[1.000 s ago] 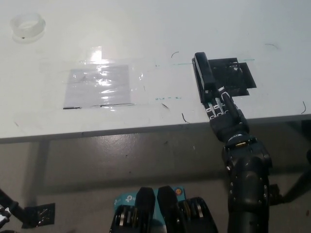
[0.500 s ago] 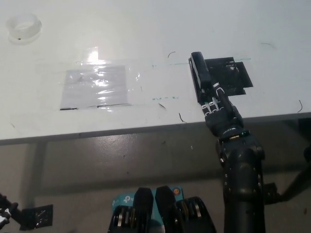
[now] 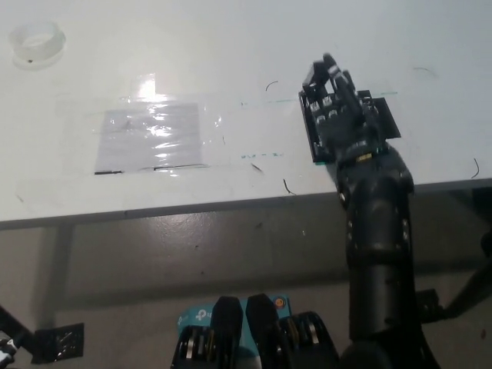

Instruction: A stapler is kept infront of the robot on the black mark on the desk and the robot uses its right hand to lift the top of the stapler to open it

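The black stapler [image 3: 311, 129] lies lengthwise on the black mark [image 3: 382, 121] on the white desk [image 3: 231, 46], at the right. My black right hand [image 3: 338, 108] lies over the stapler and hides most of it. Its fingers are bent, and their tips reach the stapler's far end. Only the stapler's left edge and near end show beside the hand. I cannot see whether any finger hooks under the top. A sliver of my white left hand [image 3: 4, 350] shows at the bottom left corner, far below the desk.
A clear tape roll [image 3: 34, 41] sits at the desk's far left. A shiny clear sheet [image 3: 150, 137] is taped flat left of the stapler. The desk's front edge [image 3: 192, 206] runs across the middle, with grey floor below.
My right hand has moved forward from the desk's near edge up over the stapler and now covers it. The stapler and the black mark have stayed in place.
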### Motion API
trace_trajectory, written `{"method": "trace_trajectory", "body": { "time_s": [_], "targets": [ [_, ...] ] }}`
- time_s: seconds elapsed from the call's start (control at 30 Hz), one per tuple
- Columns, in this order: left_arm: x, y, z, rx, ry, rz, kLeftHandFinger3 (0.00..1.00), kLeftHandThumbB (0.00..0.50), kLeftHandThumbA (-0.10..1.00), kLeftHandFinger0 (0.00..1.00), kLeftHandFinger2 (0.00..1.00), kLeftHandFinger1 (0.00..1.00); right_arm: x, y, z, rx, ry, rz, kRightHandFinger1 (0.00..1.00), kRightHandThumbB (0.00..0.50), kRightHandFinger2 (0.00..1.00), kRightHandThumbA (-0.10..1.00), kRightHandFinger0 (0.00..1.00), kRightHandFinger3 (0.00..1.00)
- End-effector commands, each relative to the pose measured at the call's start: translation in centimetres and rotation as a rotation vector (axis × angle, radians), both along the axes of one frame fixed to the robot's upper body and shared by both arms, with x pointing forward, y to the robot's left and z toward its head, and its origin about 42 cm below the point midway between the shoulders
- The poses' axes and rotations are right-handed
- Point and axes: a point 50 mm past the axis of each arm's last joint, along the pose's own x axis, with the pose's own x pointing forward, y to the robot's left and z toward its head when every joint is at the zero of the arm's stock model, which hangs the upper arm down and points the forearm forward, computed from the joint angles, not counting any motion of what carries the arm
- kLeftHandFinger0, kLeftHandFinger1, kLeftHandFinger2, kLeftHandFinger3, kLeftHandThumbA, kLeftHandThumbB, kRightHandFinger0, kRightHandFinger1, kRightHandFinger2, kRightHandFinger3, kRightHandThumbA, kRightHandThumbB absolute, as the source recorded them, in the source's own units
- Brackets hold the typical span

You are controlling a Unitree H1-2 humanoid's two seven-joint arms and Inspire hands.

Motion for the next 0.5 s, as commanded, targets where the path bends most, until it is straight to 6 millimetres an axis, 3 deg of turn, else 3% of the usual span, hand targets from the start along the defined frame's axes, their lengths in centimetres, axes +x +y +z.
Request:
{"method": "trace_trajectory", "body": {
  "time_s": [0.0, 0.07, 0.13, 0.2, 0.23, 0.4, 0.47],
  "targets": [
    [-0.3, 0.4, 0.8, 0.015, -0.039, 0.002, 0.81, 0.128, 1.0, 0.47, 0.7, 0.57, 1.2, 2.1, 9.3, -0.008, -0.208, 0.038, 0.64, 0.113, 0.69, 1.0, 0.6, 0.87],
    [-0.4, 0.4, 0.8, 0.013, -0.037, 0.003, 0.81, 0.131, 1.0, 0.47, 0.7, 0.58, 1.3, 2.3, 10.4, 0.001, -0.228, 0.045, 0.66, 0.12, 0.72, 1.0, 0.61, 0.89],
    [-0.6, 0.3, 0.7, 0.008, -0.032, 0.006, 0.81, 0.132, 1.0, 0.46, 0.7, 0.57, 1.5, 2.7, 12.2, -0.01, -0.247, 0.043, 0.63, 0.171, 0.7, 1.0, 0.57, 0.86],
    [-0.6, 0.2, 0.6, 0.008, -0.03, 0.005, 0.81, 0.133, 1.0, 0.46, 0.7, 0.57, 1.6, 2.8, 12.3, -0.009, -0.245, 0.043, 0.63, 0.172, 0.69, 0.99, 0.57, 0.86],
    [-0.6, 0.2, 0.6, 0.011, -0.032, 0.004, 0.82, 0.131, 1.0, 0.46, 0.71, 0.57, 2.0, 3.0, 13.0, -0.017, -0.248, 0.049, 0.59, 0.159, 0.65, 1.0, 0.55, 0.86],
    [-1.1, 0.3, 0.3, 0.011, -0.026, 0.005, 0.81, 0.141, 1.0, 0.44, 0.69, 0.56, 3.6, 3.0, 14.1, -0.015, -0.243, 0.046, 0.63, 0.157, 0.73, 1.0, 0.57, 0.92],
    [-1.1, 0.3, 0.3, 0.012, -0.021, 0.002, 0.85, 0.148, 1.0, 0.45, 0.71, 0.57, 4.3, 3.0, 14.6, -0.019, -0.229, 0.027, 0.59, 0.152, 0.72, 1.0, 0.55, 0.91]
  ]
}}
